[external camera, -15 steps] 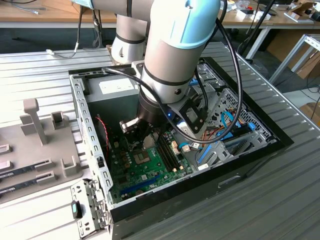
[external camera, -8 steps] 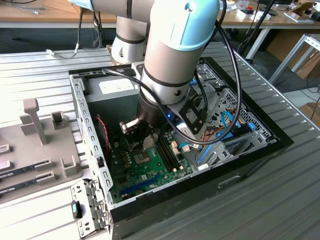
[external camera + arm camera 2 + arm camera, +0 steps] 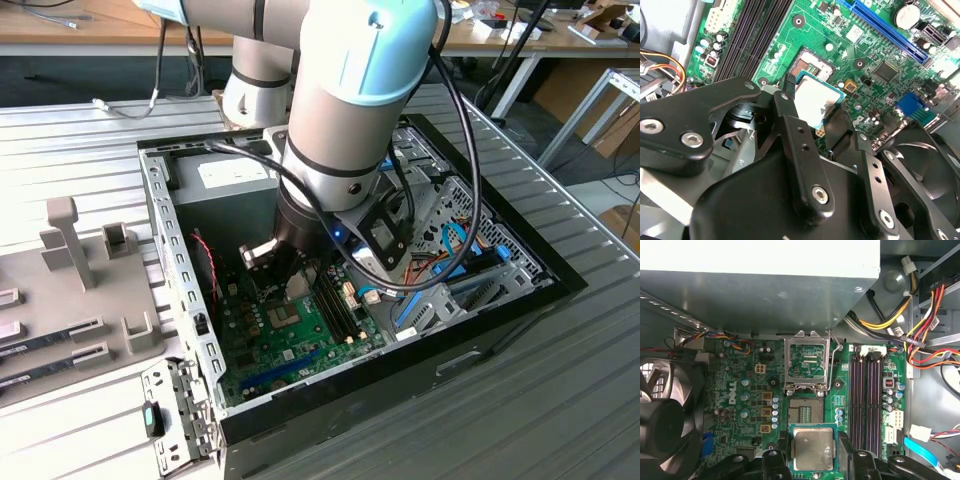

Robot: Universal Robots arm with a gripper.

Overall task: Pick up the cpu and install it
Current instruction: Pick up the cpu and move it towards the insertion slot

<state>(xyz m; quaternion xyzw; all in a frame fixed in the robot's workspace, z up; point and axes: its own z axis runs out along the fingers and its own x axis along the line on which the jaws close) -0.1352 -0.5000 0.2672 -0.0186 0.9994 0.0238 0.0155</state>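
The cpu (image 3: 812, 454) is a small silver-topped square with a thin green rim, gripped at two opposite edges by black fingers (image 3: 845, 452). My gripper (image 3: 813, 442) is shut on it, holding it over the green motherboard (image 3: 740, 385) beside the open socket (image 3: 802, 412). The socket's metal load plate (image 3: 806, 360) stands flipped up behind it. In the second wrist view the cpu (image 3: 815, 97) hangs close to the bare socket (image 3: 809, 62), offset to one side of it. In the exterior view my gripper (image 3: 287, 278) reaches down inside the open computer case (image 3: 160, 215).
Dark memory sticks (image 3: 865, 400) run beside the socket. A black fan (image 3: 665, 412) and the grey power supply box (image 3: 760, 287) flank it, with coloured cable bundles (image 3: 922, 335) nearby. A blue slot (image 3: 885, 27) crosses the board. A grey fixture plate (image 3: 70, 290) lies at the exterior view's left.
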